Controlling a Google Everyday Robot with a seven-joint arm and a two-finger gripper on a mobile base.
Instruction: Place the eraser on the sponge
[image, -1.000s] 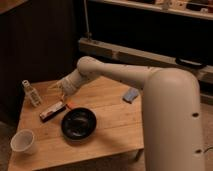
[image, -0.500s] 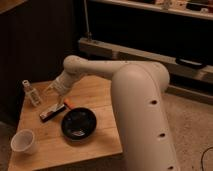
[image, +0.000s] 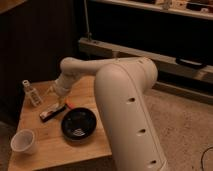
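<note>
The eraser (image: 50, 111), a dark oblong block with a pale side, lies on the wooden table (image: 55, 150) left of the black pan (image: 79, 124). My gripper (image: 53, 98) hangs just above the eraser's far end, at the tip of the white arm (image: 125, 100) that reaches in from the right. I cannot tell whether it touches the eraser. The sponge is hidden behind the bulky arm.
The pan's orange handle (image: 69, 105) points toward the eraser. A white cup (image: 23, 141) stands at the table's front left corner. A small pale bottle-like object (image: 31, 93) stands at the left edge. Dark shelving and a wall stand behind the table.
The arm has swung across the table's right side and now covers the sponge. The gripper has come lower and closer to the eraser. The eraser, pan and cup stayed put.
</note>
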